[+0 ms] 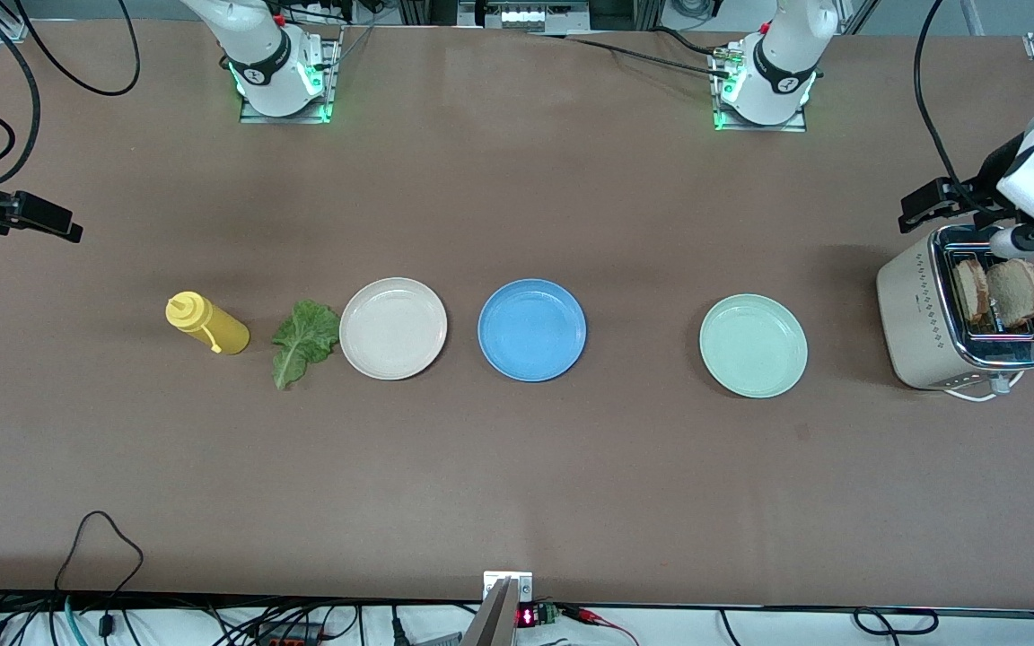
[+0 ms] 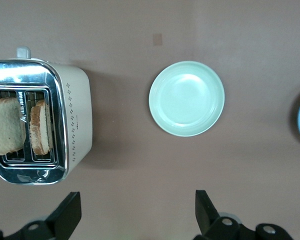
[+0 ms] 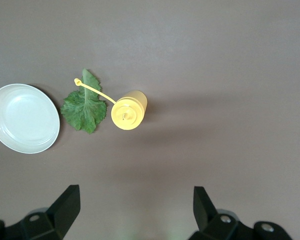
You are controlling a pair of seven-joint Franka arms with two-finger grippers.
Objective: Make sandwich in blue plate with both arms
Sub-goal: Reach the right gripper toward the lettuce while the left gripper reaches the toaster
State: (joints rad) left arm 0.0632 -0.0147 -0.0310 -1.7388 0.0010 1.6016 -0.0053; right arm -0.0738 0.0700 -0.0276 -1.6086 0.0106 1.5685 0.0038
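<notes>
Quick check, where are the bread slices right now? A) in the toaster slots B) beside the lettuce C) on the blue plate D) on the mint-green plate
A: both bread slices stand upright in the slots of the toaster at the left arm's end of the table; the blue plate and mint-green plate hold nothing, and the lettuce lies between the mustard bottle and the cream plate.

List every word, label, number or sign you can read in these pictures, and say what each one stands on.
None can be read.
Toaster: a short line of print and dotted patterns on its side, too small to read.
Small display at the table edge nearest the front camera: red lit marks, too blurred to read.
Arm bases: a small round mark, unreadable.
Yellow bottle, blue plate, cream plate, mint plate: no text.
</notes>
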